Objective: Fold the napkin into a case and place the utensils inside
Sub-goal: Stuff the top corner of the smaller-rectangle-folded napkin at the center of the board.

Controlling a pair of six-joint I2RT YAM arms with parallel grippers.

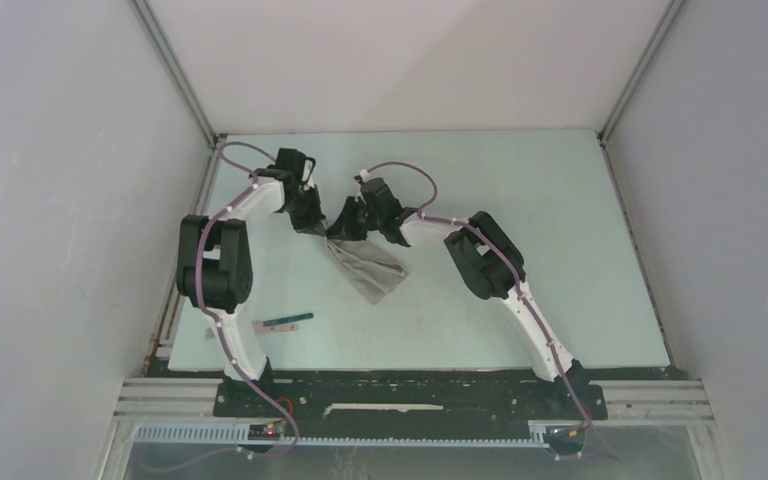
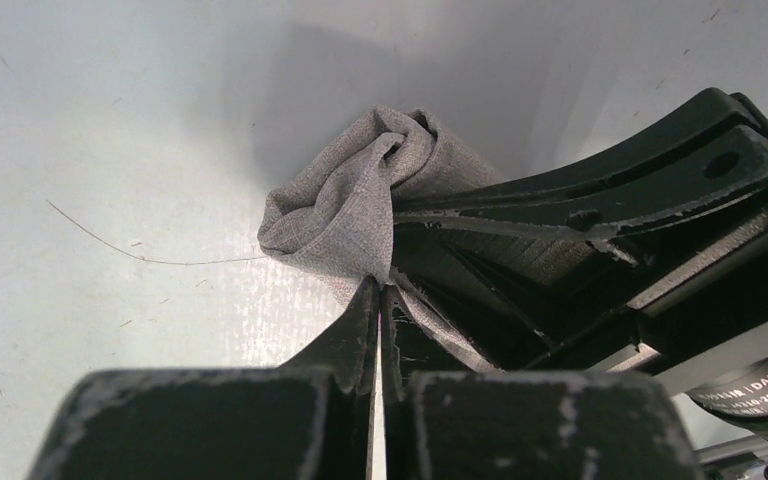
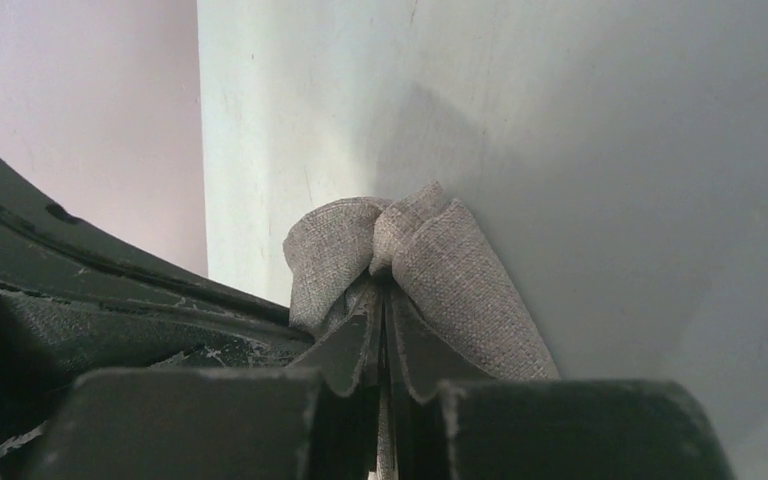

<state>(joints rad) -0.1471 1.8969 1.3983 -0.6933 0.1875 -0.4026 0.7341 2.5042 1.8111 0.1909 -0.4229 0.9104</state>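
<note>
The light grey napkin (image 1: 370,268) lies bunched into a narrow strip, slanting from the two grippers down to the right on the pale green table (image 1: 520,220). My left gripper (image 1: 312,226) is shut on the strip's far-left corner, which bunches above its fingertips in the left wrist view (image 2: 345,205). My right gripper (image 1: 352,228) is shut on the cloth close beside it, with folds bulging over its fingertips in the right wrist view (image 3: 420,255). The two grippers nearly touch. A utensil with a dark green handle (image 1: 288,320) lies near the front left. The fork is not in view.
A small pale piece (image 1: 266,327) lies against the green handle's left end. The left arm's elbow (image 1: 215,262) stands over the table's left edge. Enclosure walls with metal rails (image 1: 175,70) rise on the left, back and right.
</note>
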